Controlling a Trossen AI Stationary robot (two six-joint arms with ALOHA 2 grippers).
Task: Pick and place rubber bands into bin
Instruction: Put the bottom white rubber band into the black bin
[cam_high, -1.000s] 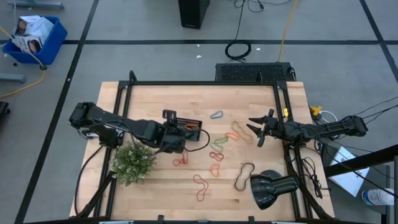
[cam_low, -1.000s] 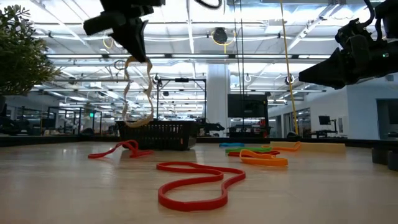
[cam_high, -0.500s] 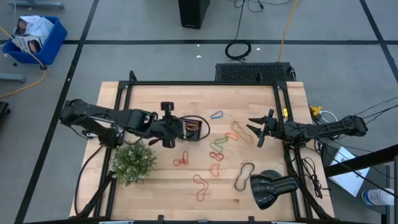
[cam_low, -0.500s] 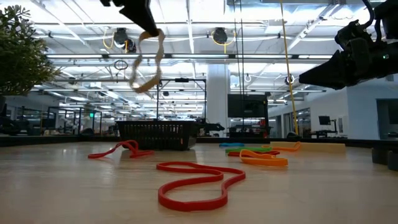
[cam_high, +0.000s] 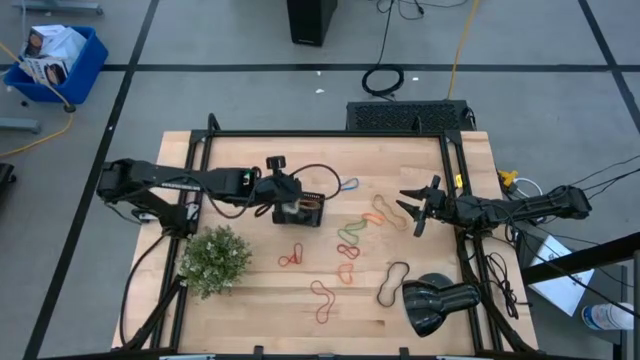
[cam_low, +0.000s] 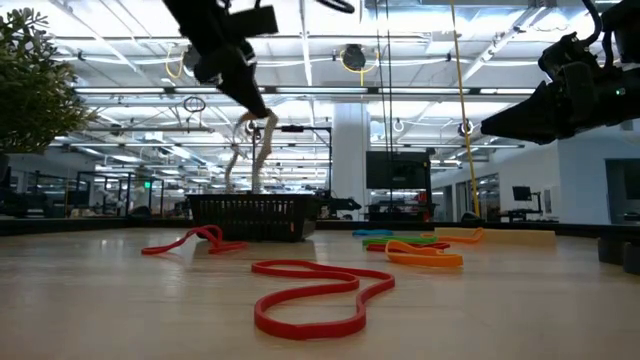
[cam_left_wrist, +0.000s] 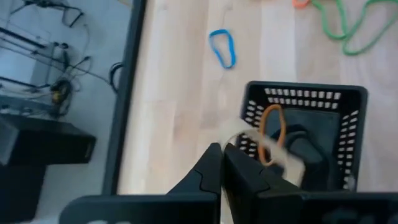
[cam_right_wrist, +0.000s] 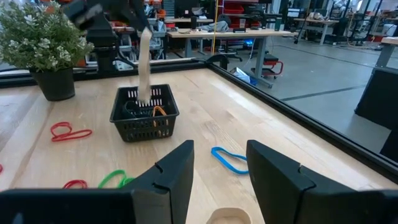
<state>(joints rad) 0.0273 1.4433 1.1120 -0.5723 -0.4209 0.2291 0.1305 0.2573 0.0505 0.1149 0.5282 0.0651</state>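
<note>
Rubber bands: from above, red (cam_high: 290, 259), green (cam_high: 351, 232), orange (cam_high: 378, 217) and black (cam_high: 392, 282) loops lie on the table (cam_high: 420, 170) beside the bin (cam_high: 300, 209); the left gripper (cam_high: 286, 196) is directly over the bin.

Table level: a tan band (cam_low: 252, 150) dangles from the pinched left gripper (cam_low: 243, 95) into the bin (cam_low: 252, 217).

Left wrist: an orange band (cam_left_wrist: 272, 134) lies inside the bin (cam_left_wrist: 301, 99); a blue band (cam_left_wrist: 222, 48) lies beyond it.

Right wrist: the right gripper (cam_right_wrist: 219, 168), fingers partly open, holds nothing, well apart from the bin (cam_right_wrist: 144, 113).

overhead, table-level and two wrist views, all sharing the bin (cam_high: 300, 208)
</note>
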